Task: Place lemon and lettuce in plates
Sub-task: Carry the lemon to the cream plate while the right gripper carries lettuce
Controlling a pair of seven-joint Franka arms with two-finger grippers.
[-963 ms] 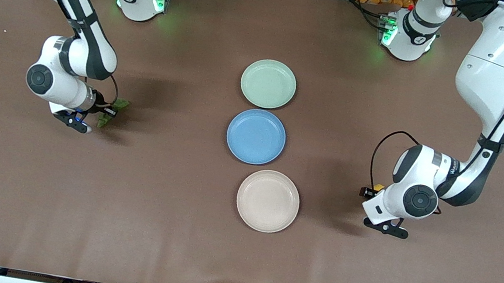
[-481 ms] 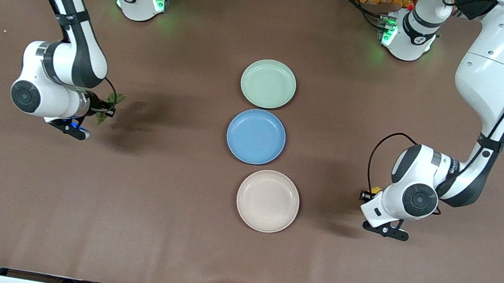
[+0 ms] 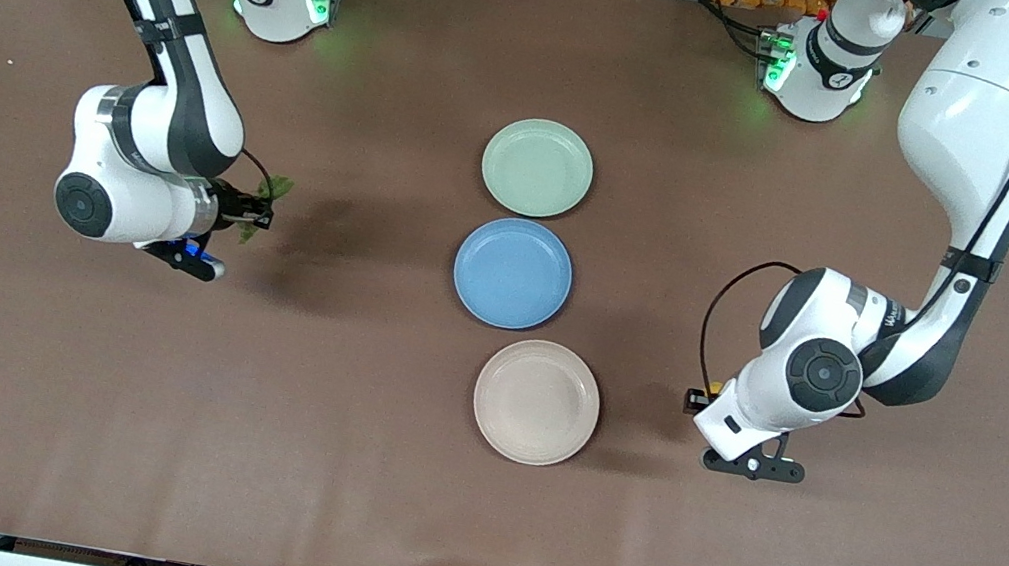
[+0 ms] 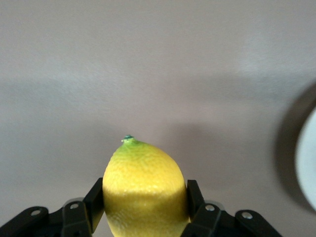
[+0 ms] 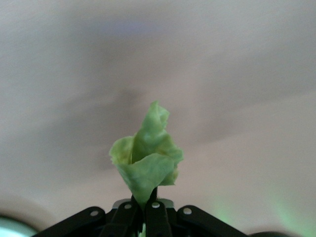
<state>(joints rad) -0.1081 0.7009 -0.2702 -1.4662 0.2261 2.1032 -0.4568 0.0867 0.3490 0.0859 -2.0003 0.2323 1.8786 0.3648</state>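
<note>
My right gripper (image 3: 255,214) is shut on the lettuce (image 3: 272,192), a wrinkly green leaf, and holds it above the bare table toward the right arm's end. In the right wrist view the lettuce (image 5: 147,159) sticks up from the closed gripper (image 5: 146,210). My left gripper (image 3: 699,397) is shut on the lemon (image 3: 714,387), in the air just beside the beige plate (image 3: 536,402). In the left wrist view the yellow lemon (image 4: 144,185) fills the gripper (image 4: 144,205), and the beige plate's rim (image 4: 309,165) shows at the edge. The pale green plate (image 3: 537,168) is empty.
A blue plate (image 3: 513,272) lies between the pale green plate and the beige plate, all three in a row at mid-table. The two arm bases stand at the table's back edge. Brown tabletop surrounds the plates.
My right gripper has lifted the lettuce and carried it toward the plates. My left gripper has carried the lemon toward the beige plate.
</note>
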